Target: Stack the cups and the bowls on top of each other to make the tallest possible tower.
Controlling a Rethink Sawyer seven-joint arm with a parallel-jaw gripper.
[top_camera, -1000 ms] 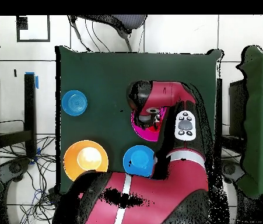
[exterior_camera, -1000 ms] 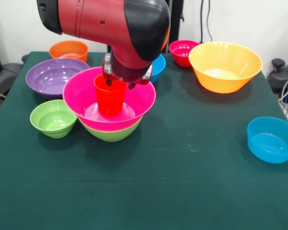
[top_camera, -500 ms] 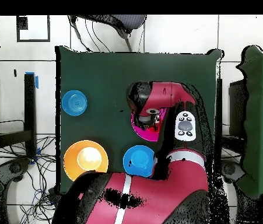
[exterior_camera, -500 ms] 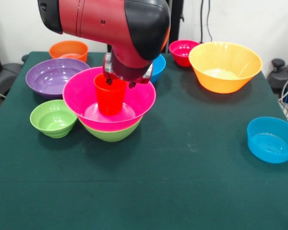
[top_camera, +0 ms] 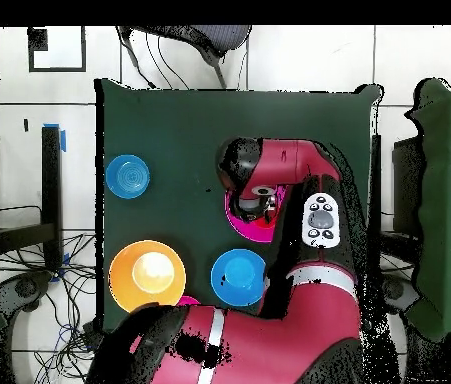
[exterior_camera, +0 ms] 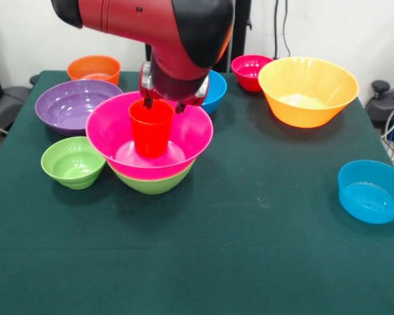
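Note:
The orange cup (exterior_camera: 151,128) stands upright inside the large pink bowl (exterior_camera: 190,134), which is nested in a green bowl (exterior_camera: 154,183); together they form the tower. My gripper (exterior_camera: 163,105) hangs open just above the cup's rim, its fingertips (exterior_camera: 147,103) clear of the cup. In the overhead view the arm covers most of the pink bowl (top_camera: 244,224), and the cup is mostly hidden. Loose bowls: purple (exterior_camera: 75,105), small green (exterior_camera: 73,161), small orange (exterior_camera: 94,67), blue (exterior_camera: 216,91) behind the arm, red (exterior_camera: 250,70), large orange (exterior_camera: 308,90), and a blue one (exterior_camera: 372,191) at the right.
The overhead view shows the large orange bowl (top_camera: 146,273) and two blue bowls (top_camera: 238,277) (top_camera: 127,175) on the green tablecloth (top_camera: 179,120). Cables and grey gear (exterior_camera: 387,105) lie beyond the table's right edge.
My gripper has risen off the orange cup. The cup stays standing in the pink bowl. No bowl has moved.

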